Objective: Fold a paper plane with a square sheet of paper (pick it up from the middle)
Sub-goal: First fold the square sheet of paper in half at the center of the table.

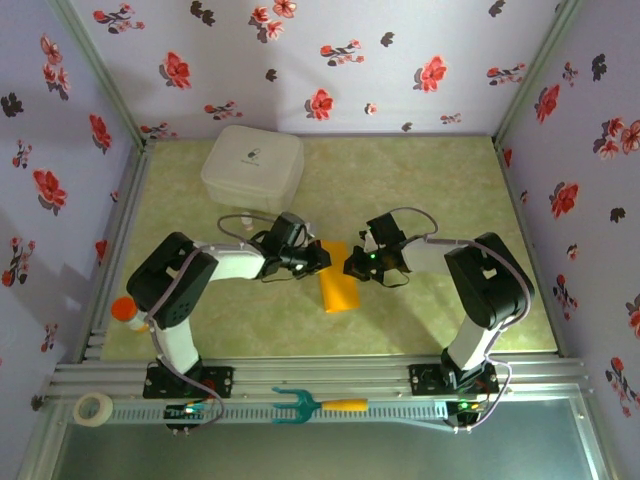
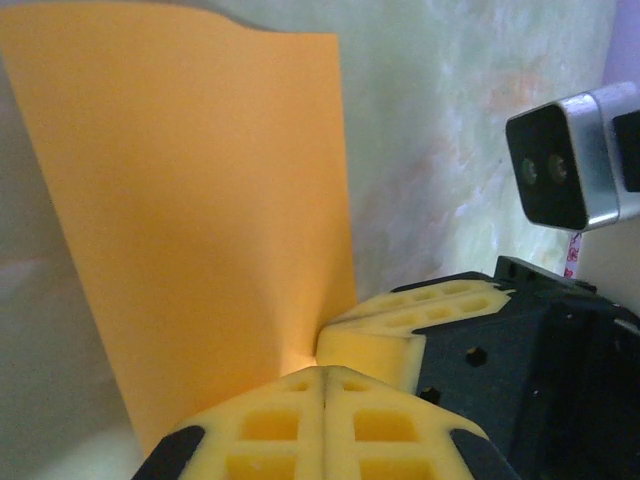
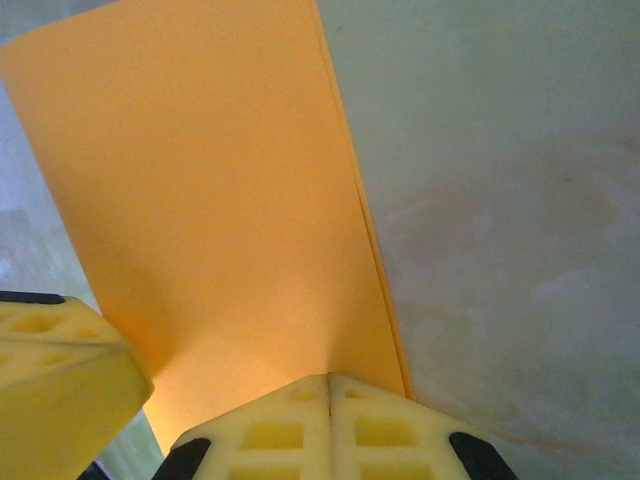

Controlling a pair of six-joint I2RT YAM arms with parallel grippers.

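The orange-yellow sheet of paper is folded in half into a long rectangle and hangs between both arms at mid-table. My left gripper is shut on the sheet's upper end from the left. In the left wrist view the paper runs into the closed tips of the left gripper. My right gripper is shut on the same end from the right. In the right wrist view the doubled paper enters the closed right gripper. The two grippers almost touch.
A white lidded box stands at the back left. An orange-capped bottle sits by the left arm's base. A tape roll and a teal fork with a yellow handle lie on the front rail. Flowered walls enclose the table.
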